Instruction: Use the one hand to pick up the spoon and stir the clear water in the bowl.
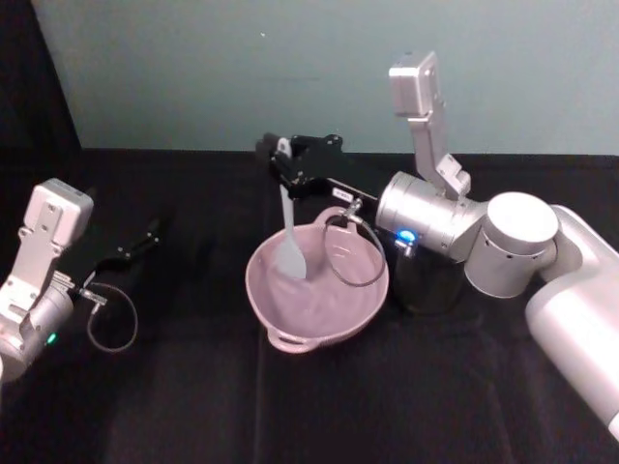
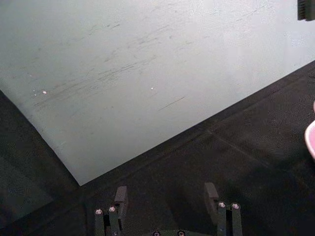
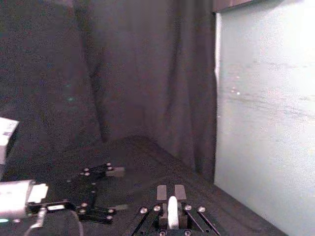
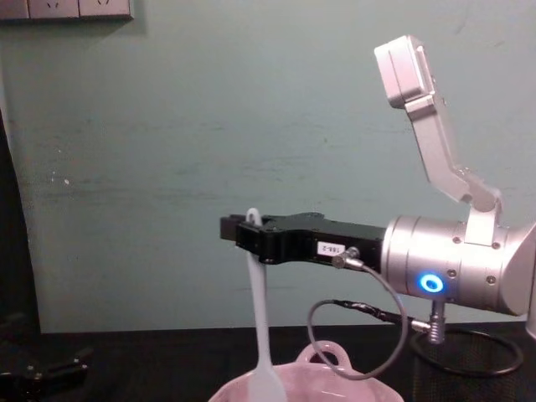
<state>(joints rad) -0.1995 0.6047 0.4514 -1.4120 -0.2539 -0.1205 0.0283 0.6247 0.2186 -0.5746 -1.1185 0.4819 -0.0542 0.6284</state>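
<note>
- My right pincer (image 1: 280, 155) (image 4: 243, 230) reaches in from the right, level above the far rim of the bowl (image 1: 276, 300), pressed tight on the spoon (image 1: 293, 259) just under its end loop.
- The spoon hangs nearly upright, its broad blade down inside the pink bowl, left of centre.
- The bowl sits in the middle of the counter (image 1: 193, 406), its small loop handle on the near rim.
- A black mesh cup (image 1: 426, 285) stands just right of the bowl, under my right wrist.
- My left pincer (image 1: 150, 232) (image 2: 166, 192) rests well apart at the left, spread.

The spoon (image 1: 287, 215) hangs from the right pincer (image 1: 277, 152), blade inside the bowl (image 1: 334, 307) below.
</note>
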